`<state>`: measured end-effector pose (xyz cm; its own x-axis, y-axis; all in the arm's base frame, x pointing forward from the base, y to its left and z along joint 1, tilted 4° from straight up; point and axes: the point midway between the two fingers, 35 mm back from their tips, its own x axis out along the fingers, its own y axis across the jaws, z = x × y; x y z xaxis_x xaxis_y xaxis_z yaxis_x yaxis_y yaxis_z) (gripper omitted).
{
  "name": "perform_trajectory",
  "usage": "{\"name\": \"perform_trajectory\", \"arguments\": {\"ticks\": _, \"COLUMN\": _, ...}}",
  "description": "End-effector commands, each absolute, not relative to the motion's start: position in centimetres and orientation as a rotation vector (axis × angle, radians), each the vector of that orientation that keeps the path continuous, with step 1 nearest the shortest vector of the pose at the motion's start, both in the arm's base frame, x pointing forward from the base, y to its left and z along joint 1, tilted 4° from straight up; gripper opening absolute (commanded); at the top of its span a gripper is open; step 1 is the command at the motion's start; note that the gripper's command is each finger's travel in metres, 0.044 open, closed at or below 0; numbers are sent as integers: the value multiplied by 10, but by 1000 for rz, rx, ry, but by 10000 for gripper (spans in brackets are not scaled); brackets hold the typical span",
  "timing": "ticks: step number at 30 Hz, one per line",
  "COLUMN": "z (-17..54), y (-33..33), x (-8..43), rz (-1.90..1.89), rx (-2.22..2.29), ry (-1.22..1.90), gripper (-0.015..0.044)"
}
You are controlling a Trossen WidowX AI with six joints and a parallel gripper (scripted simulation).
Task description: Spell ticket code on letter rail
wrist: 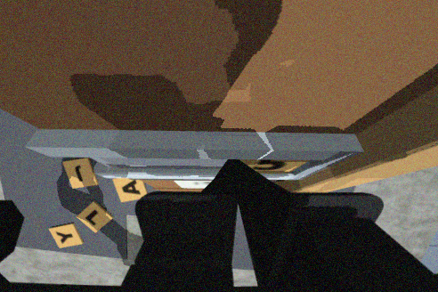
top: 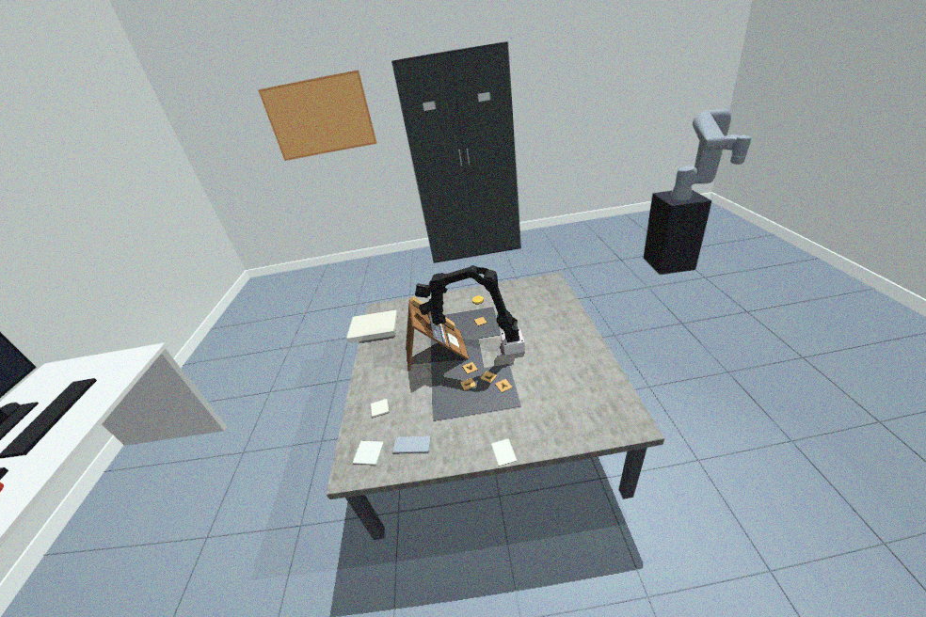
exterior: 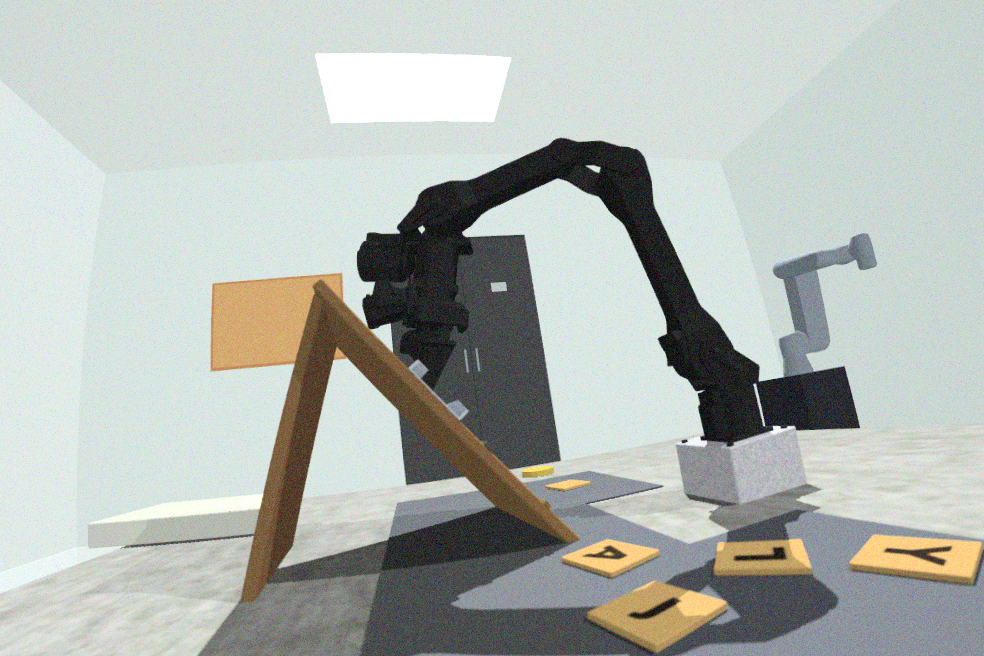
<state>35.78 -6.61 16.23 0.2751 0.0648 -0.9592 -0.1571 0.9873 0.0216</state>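
Observation:
My gripper (top: 439, 321) (wrist: 232, 164) is shut and empty, its tips at the grey rail (exterior: 457, 409) (wrist: 186, 141) on the sloping wooden board (top: 408, 345) (exterior: 401, 386) (wrist: 141, 44). A tile (wrist: 290, 166) sits in the rail beside the tips; its curved letter is partly hidden. The ticket (top: 454, 340) is a white card below the rail; its print is unreadable. Tiles A (exterior: 596, 567) (wrist: 121, 189), J (exterior: 625, 615) (wrist: 87, 174), L (exterior: 733, 566) (wrist: 102, 214) and Y (exterior: 869, 558) (wrist: 57, 231) lie flat before the board.
Another tile (top: 480, 321) (exterior: 567, 485) lies on the back part of the dark mat (top: 446, 407), its letter unreadable. A yellow disc (top: 477, 299) (exterior: 538, 471) is behind it. A cream block (top: 372, 325) (exterior: 176, 519) lies behind the board. Cards and a blue-grey slab (top: 411, 444) lie near one table edge.

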Motion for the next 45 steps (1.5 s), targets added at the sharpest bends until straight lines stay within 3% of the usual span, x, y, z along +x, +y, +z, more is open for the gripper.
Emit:
{"name": "perform_trajectory", "arguments": {"ticks": 1, "z": 164, "y": -68, "x": 359, "rz": 152, "rx": -85, "ry": 1279, "gripper": 0}}
{"name": "perform_trajectory", "arguments": {"ticks": 30, "z": 177, "y": -71, "x": 332, "rz": 152, "rx": -85, "ry": 1281, "gripper": 0}}
{"name": "perform_trajectory", "arguments": {"ticks": 45, "z": 278, "y": -42, "x": 254, "rz": 818, "rx": -1117, "ry": 678, "gripper": 394}}
